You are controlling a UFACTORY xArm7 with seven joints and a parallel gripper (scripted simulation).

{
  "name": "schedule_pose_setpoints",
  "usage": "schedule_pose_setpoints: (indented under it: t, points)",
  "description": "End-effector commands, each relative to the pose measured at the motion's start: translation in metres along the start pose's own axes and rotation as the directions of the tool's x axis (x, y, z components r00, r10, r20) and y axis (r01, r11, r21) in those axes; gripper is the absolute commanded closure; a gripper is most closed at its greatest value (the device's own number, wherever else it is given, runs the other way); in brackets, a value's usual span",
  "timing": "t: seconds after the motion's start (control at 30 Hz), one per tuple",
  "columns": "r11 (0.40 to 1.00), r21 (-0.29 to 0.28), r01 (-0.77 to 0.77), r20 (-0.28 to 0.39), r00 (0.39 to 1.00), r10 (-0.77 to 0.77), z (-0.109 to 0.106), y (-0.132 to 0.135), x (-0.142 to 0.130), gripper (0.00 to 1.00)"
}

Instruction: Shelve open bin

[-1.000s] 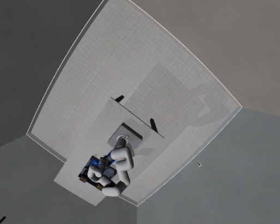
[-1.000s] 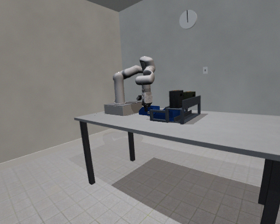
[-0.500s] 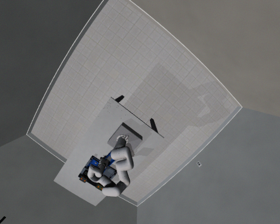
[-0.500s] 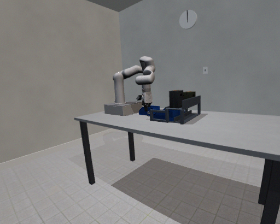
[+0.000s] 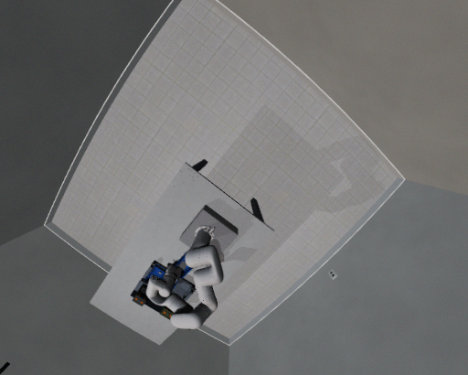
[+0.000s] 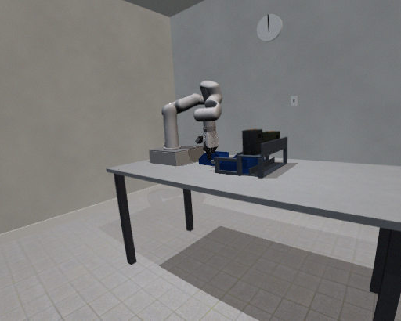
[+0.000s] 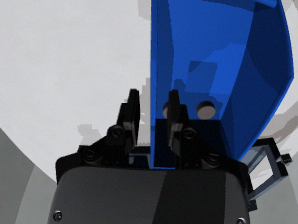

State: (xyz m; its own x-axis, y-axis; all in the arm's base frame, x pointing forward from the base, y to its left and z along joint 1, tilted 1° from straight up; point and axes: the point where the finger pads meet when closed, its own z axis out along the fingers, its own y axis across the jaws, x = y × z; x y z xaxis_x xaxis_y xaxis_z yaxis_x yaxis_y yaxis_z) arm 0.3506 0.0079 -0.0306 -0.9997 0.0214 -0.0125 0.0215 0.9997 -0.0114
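We straddle the bin's wall, unclosed.
Our tool stands partly open, fingers either side of the blue bin's side wall; the bin sits on the table, beside the shelf.

The place reads as a plain, lab-like robot room, though nothing names it outright. A white jointed arm stands on a grey block on a bare-topped desk with dark legs. A dark shelf rack shares the desk. Around them are a tiled floor, grey and beige walls, a round wall clock and a small wall plate.
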Motion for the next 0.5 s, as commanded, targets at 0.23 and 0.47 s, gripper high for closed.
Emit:
schedule_pose_setpoints:
  t: [0.23, 0.47]
  points:
    - [1.000, 0.000, 0.000, 0.003, 1.000, 0.000, -0.0010, -0.0002, -0.0009, 0.72]
    - [1.000, 0.000, 0.000, 0.003, 1.000, 0.000, -0.0010, -0.0002, -0.0009, 1.00]
